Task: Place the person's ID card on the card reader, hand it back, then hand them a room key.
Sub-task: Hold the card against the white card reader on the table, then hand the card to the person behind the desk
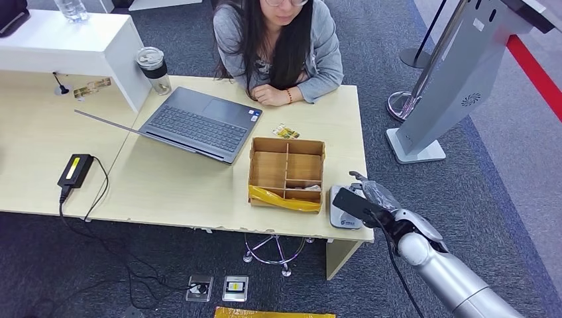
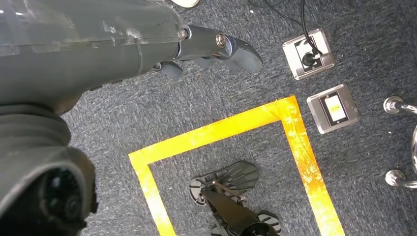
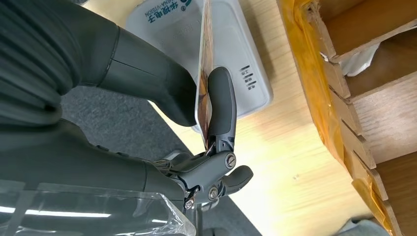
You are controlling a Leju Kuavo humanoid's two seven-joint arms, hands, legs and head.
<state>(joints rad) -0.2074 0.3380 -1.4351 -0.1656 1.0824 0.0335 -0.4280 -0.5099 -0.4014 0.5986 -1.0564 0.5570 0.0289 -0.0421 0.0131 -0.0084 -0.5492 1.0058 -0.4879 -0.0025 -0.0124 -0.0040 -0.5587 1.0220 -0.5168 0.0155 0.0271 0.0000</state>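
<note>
Grey right hand (image 3: 196,118): thumb and one dark finger (image 3: 221,103) pinch the ID card (image 3: 202,73) on edge, near its lower end; most of the card stands free beyond the grip. Risk: a thin pinch on a slick card, so it may twist or slide out as the wrist turns to lay it flat.

Card reader (image 3: 231,54): pale plastic, directly beyond the fingers and under the card, sitting at the desk (image 1: 172,185) corner by the robot. The card is held over it but appears not yet laid down. Risk: reader is light and close to the desk edge; a downward push by the hand could shove it off, or the card could land half across its rim and fail to read.

Box (image 1: 286,172): wooden, divided, taped yellow, just beside the reader on the hand's inner side; something pale lies in one compartment, cannot tell what. Risk: finger or card catching its wall during the lowering.

Person (image 1: 278,46): seated across the desk, well past the box, hands folded. Risk for hand-back: a long reach past the box.

Left hand (image 2: 216,46): hangs over carpet, fingers loosely spread, holding nothing.
</note>
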